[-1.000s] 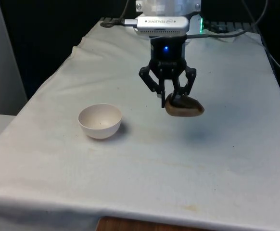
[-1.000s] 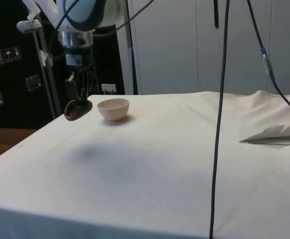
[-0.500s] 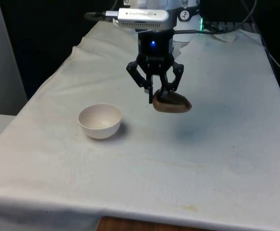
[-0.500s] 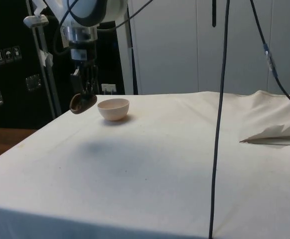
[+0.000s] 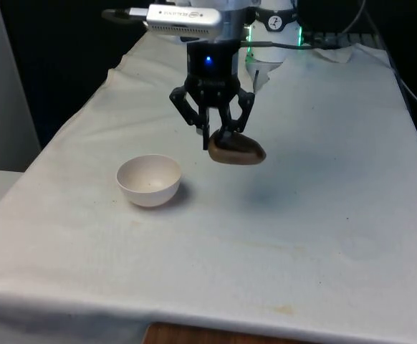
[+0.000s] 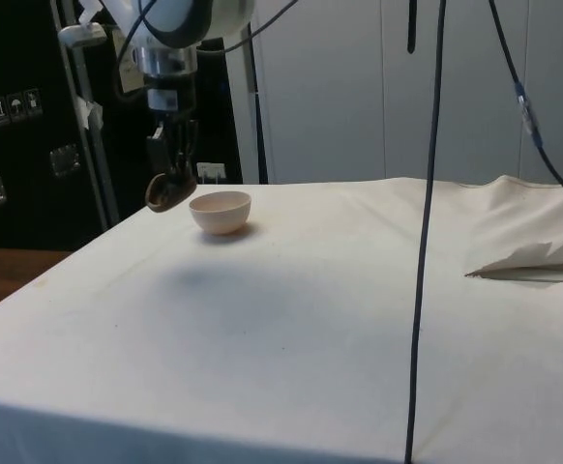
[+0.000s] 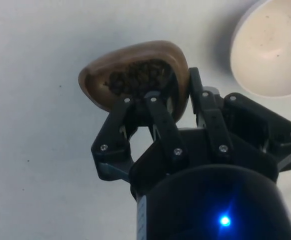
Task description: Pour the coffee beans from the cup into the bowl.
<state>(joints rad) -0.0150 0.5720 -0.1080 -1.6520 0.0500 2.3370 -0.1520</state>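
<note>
front view, gripper (image 5: 218, 136) hanging above the cloth, clamping a brown cup (image 5: 236, 150) by its rim, white bowl (image 5: 149, 180) sitting down to the front view's left; side view, cup (image 6: 164, 192) hovering just beside the bowl (image 6: 221, 211); wrist view, coffee beans (image 7: 135, 76) lying inside the cup

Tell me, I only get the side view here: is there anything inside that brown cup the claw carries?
Observer: Yes. The wrist view looks into the brown cup and shows dark coffee beans heaped inside.
Visitor: Is the cup over the bowl yet?
Observer: No. In the front view the cup hangs in the air to the front view's right of the white bowl, with bare cloth between them.
Visitor: How does the claw hold it?
Observer: The claw pinches the cup's rim, one finger inside and one outside.
</note>
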